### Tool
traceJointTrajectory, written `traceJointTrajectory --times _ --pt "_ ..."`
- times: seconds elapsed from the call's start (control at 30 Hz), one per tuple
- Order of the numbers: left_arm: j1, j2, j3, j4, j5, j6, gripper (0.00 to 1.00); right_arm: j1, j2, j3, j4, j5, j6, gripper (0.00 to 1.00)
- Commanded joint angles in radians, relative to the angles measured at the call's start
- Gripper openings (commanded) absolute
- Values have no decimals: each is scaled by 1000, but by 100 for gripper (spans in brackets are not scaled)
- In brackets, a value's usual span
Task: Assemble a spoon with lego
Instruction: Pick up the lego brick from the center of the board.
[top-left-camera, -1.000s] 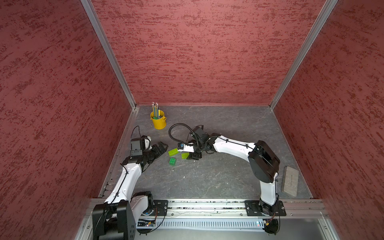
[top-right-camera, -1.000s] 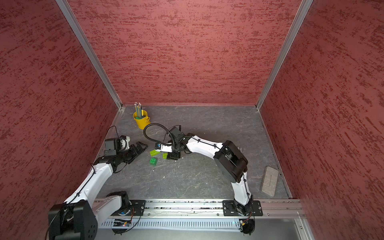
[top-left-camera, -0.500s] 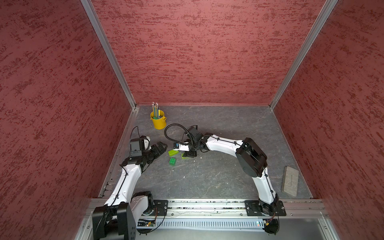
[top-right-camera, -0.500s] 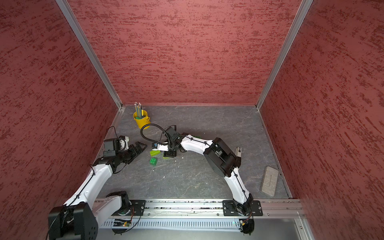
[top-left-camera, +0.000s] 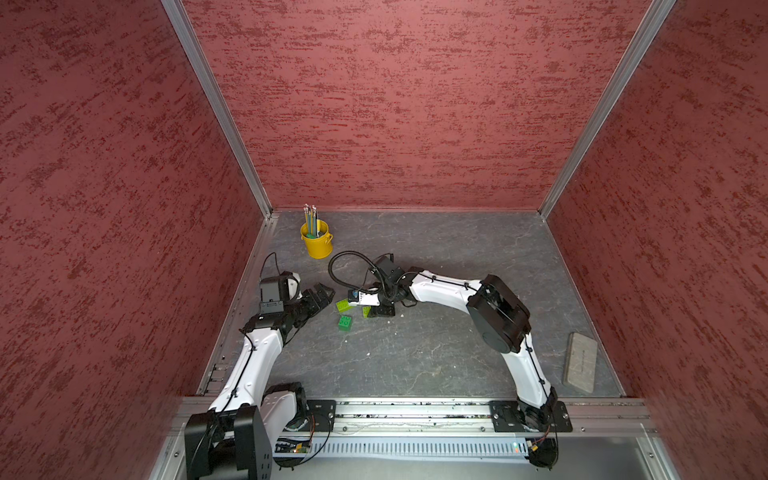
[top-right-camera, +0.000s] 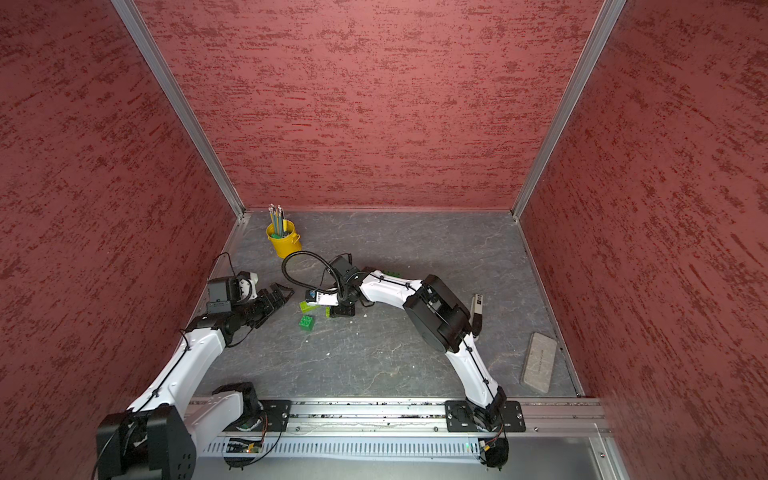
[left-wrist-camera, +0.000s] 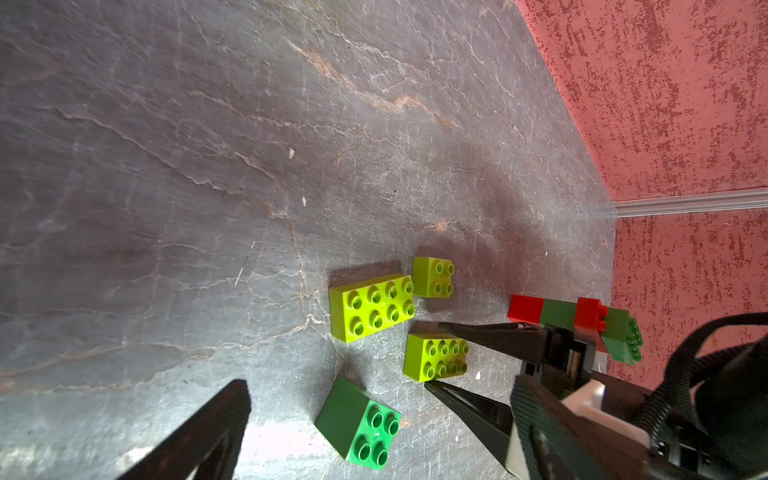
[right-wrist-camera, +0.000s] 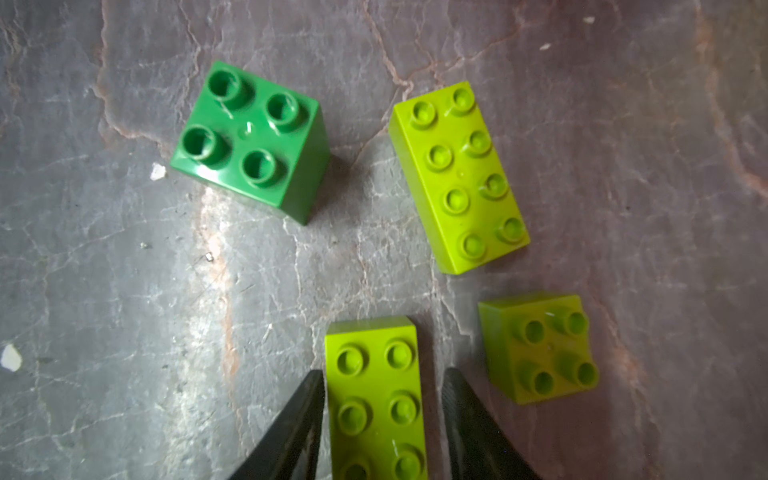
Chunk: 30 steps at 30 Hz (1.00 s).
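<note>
Overhead, in both top views, the left gripper (top-left-camera: 324, 292) was seen spread wide above the grey floor (top-left-camera: 415, 353), nothing held; the right gripper (top-left-camera: 375, 311) was found low among green bricks; by the left wrist camera, a red-and-green bar (left-wrist-camera: 569, 318) was shown lying on the floor beside that gripper; by the right wrist camera, its jaws were seen flanking a long lime brick (right-wrist-camera: 374, 395), slim gaps left, not yet pinching; a dark green brick (right-wrist-camera: 249, 141) was seen apart.

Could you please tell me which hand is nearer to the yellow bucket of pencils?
Left. The left hand hangs open a little way from the yellow bucket, on the robot's side of it. The right hand is farther off, its fingers straddling a long lime brick.
</note>
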<state>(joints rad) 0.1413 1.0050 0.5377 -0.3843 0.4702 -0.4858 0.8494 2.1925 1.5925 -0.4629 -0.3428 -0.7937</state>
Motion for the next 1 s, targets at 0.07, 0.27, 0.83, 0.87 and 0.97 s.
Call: traceJointTrajectory --times 0.07,0.27,0.83,0.87,0.97 --pt "6 -11 -8 9 -2 0 100 -1 20 33 -28 -12 -14 36" --pt "-3 -12 -6 9 -2 8 100 -8 -22 31 -36 -26 9 22" --pt "-264 20 9 200 -52 61 100 -218 -416 83 -391 142 154 25" --pt "-284 33 13 218 -51 68 100 -240 -433 74 -410 152 154 25" --pt "-329 91 43 243 -52 86 100 -295 -476 40 -435 161 149 25"
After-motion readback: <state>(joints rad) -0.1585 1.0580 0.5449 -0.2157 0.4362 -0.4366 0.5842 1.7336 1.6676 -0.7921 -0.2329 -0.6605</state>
